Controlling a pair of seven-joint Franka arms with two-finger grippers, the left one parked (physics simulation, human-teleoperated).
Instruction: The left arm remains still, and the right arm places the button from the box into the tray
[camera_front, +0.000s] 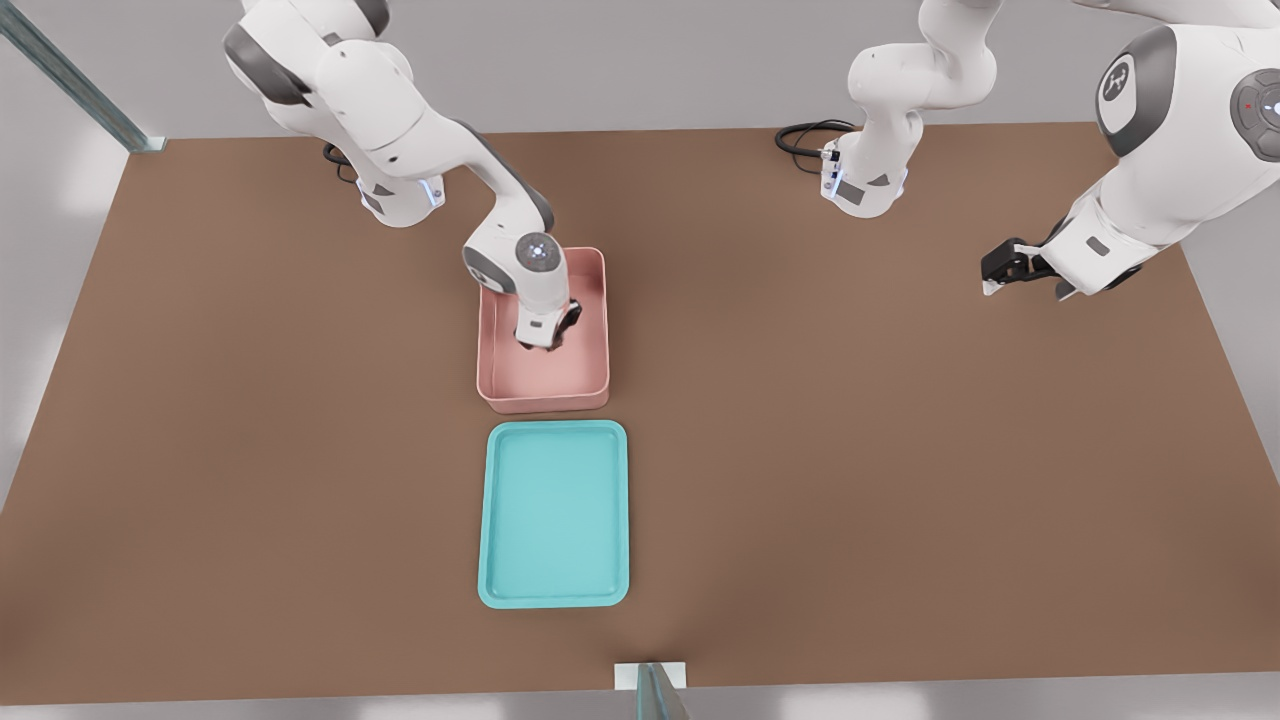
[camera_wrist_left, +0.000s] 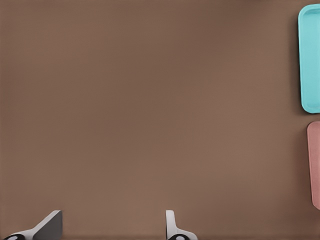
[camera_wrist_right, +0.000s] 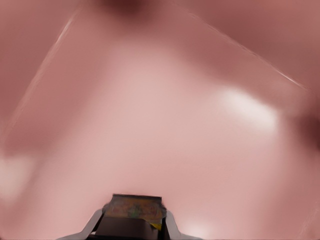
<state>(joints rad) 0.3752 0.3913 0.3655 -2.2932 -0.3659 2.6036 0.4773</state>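
The working arm reaches down into the pale pink box (camera_front: 545, 400), and its gripper (camera_front: 545, 340) sits low inside, near the box's middle. In the right wrist view the gripper (camera_wrist_right: 134, 226) is shut on the button (camera_wrist_right: 134, 209), a small dark block with a bit of yellow showing at its edge, held between the two fingers (camera_wrist_right: 95, 225) over the pink box floor (camera_wrist_right: 165, 125). In the front view the wrist hides the button. The teal tray (camera_front: 553, 515) lies flat directly in front of the box, nearer the camera, with nothing in it.
The brown table (camera_front: 850, 450) carries only the box and the tray. The parked arm's gripper (camera_front: 1005, 268) hangs over the table at the front view's right. The tray's edge (camera_wrist_left: 310, 60) and the box's edge (camera_wrist_left: 315, 165) show in the left wrist view.
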